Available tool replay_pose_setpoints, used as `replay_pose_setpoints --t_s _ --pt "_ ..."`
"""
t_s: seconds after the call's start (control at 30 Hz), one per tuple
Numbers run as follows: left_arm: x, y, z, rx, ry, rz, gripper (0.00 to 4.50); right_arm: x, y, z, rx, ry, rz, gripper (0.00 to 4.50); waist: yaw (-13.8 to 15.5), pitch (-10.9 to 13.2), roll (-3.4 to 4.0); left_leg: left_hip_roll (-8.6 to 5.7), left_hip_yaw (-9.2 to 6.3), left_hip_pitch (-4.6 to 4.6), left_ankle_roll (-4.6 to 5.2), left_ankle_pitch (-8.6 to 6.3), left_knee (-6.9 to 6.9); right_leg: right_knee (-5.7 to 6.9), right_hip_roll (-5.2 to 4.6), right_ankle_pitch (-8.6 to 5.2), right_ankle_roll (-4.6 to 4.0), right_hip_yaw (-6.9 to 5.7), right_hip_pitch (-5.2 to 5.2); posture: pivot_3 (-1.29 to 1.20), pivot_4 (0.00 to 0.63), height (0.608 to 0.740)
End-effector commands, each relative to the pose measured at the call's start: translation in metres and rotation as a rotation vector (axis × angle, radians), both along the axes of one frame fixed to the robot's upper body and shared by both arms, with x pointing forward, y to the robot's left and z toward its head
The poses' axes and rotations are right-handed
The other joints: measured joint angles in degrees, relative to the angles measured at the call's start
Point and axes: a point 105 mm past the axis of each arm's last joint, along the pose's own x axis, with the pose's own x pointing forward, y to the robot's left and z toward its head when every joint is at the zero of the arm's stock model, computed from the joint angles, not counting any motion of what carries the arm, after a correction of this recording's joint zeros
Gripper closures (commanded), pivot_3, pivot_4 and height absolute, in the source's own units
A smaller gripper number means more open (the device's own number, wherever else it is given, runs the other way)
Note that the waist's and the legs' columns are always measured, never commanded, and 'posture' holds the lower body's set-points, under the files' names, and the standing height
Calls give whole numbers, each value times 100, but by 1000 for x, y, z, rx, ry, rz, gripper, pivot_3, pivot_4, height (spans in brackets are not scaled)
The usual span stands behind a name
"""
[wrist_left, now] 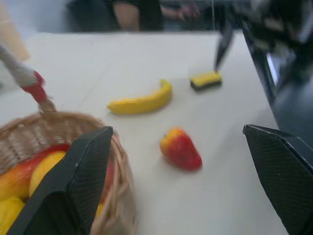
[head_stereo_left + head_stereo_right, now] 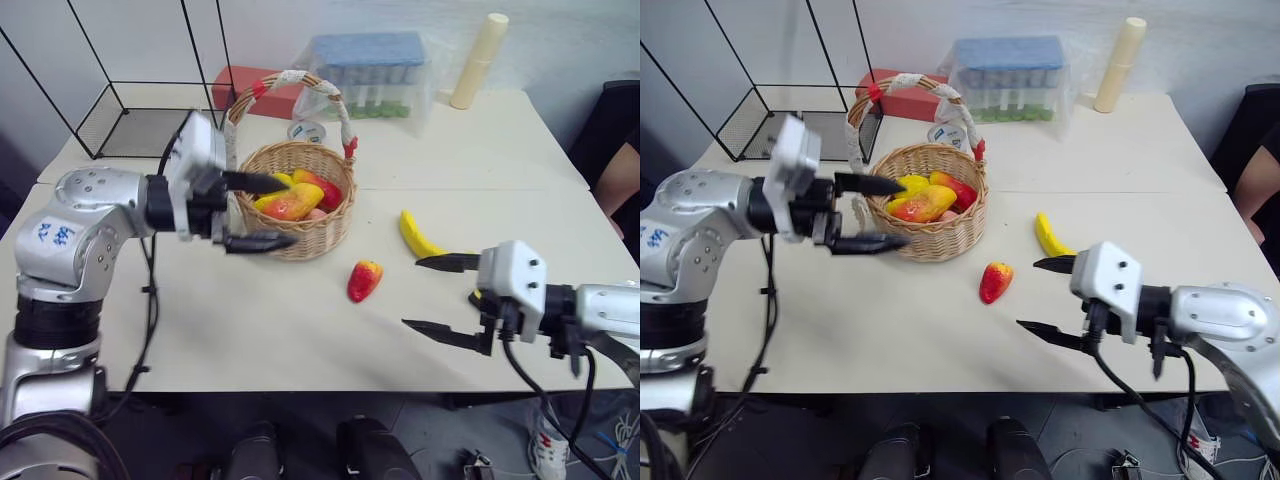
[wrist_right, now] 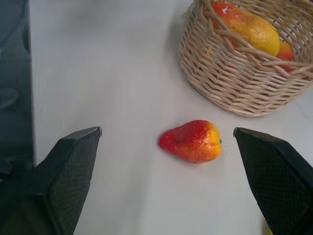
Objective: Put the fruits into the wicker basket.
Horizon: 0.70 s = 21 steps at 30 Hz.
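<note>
Arms: rounded silver-grey shells with black joint rings; blue markings on the left shoulder.
Wrists: white boxy housings.
Left gripper (image 2: pixel 262 212): black tapered jaws, textured pads.
Right gripper (image 2: pixel 440 297): same black jaws.
Cables: black, looping beneath both forearms.

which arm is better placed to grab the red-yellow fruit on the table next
Right, probably. The open right gripper faces the red-yellow fruit, which lies centred between its fingers in its wrist view; the open left gripper is at the wicker basket.
</note>
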Motion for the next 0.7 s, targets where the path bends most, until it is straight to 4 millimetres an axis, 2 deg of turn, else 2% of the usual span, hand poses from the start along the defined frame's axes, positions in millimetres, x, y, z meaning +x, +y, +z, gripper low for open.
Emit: replay_pose_setpoints --t_s 0.03,0.23,0.3,0.63,0.7 --pt "-9 5 -16 116 -29 -86 10 15 7 -14 -142 -115 59 0 -3 1 -1 0 3 -2 3 -1 0 0 -1 -1 -2 2 -3 0 150 740" --pt "-14 -2 -11 80 -39 -121 10 49 14 -48 -401 -320 198 0 19 2 0 -1 4 -18 17 -10 4 -8 -4 -2 -3 1 -15 0 150 740" --pt "-12 -2 -9 73 -52 -105 10 57 17 -54 -448 -366 240 0 12 2 1 -1 6 -18 18 -11 8 -8 -3 -2 -3 1 -15 0 150 740" --pt "-11 1 -7 46 -63 -54 10 88 38 -61 -425 -394 290 0 -146 3 2 5 9 4 8 -6 11 30 0 -4 -7 3 -10 0 150 740" --pt "-12 2 -6 44 -65 -50 0 93 41 -60 -414 -393 290 403 -165 3 2 6 8 7 6 -4 11 38 0 -6 -11 2 -10 0 150 740"
